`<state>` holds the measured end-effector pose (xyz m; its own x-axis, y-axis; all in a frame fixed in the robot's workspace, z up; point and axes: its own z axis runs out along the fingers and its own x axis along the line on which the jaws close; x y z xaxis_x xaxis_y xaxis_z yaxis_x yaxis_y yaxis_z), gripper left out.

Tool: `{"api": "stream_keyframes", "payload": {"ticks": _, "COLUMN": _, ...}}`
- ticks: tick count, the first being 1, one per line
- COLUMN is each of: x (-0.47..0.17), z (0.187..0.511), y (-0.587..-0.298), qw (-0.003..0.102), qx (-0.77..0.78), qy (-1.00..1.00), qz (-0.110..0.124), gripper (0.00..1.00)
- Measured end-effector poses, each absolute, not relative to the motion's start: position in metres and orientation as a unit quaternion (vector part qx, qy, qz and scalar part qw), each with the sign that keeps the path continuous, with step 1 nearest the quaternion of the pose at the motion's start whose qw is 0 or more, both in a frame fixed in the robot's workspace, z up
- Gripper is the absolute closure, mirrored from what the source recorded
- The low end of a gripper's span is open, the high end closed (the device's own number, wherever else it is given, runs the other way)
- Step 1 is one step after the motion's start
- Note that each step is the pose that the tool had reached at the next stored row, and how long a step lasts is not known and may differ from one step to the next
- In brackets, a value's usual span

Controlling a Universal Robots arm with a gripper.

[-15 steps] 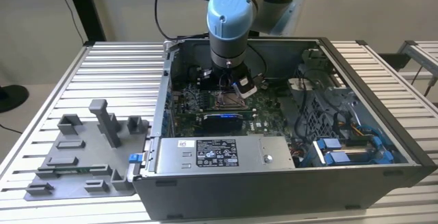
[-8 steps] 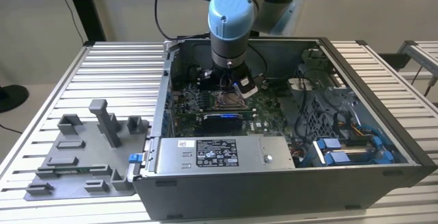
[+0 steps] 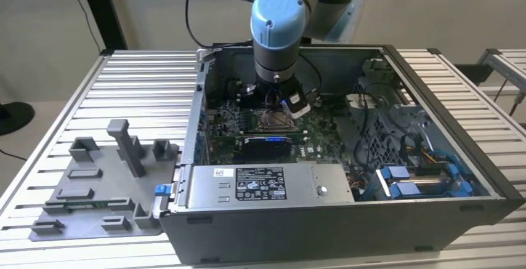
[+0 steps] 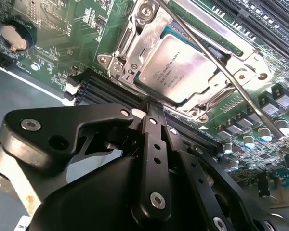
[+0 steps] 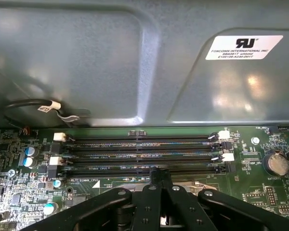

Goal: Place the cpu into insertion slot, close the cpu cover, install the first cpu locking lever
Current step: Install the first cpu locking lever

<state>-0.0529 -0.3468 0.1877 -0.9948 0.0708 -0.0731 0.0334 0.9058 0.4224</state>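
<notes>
I read the job as well along. In the second wrist view the cpu [image 4: 176,70], a thin square chip with a silvery face, sits down in the insertion slot [image 4: 116,66], the square socket with a bright metal rim on the green motherboard [image 4: 48,29]. The cpu cover [image 4: 209,94], a thin silvery frame plate, lies shut over the chip's edges, so those two steps look done. A slim metal locking lever [image 4: 241,91] runs slantwise across the cover's corner — whether it is latched I can't judge (its hook end is hidden). The black gripper [image 4: 151,108] has its jaws drawn together, holding nothing, its tip just beside the socket's near edge and the dark memory slots [image 5: 139,149]. In the exterior view the arm reaches down into the open grey computer case [image 3: 444,140] on the ribbed tabletop [image 3: 140,78].
</notes>
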Motion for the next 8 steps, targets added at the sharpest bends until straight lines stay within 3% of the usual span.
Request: {"api": "stream_keyframes", "payload": {"ticks": 8, "x": -0.0513, "z": 0.1867, "y": -0.3468, "qw": 0.046, "qx": 0.026, "qy": 0.975, "qz": 0.215, "gripper": 1.00}}
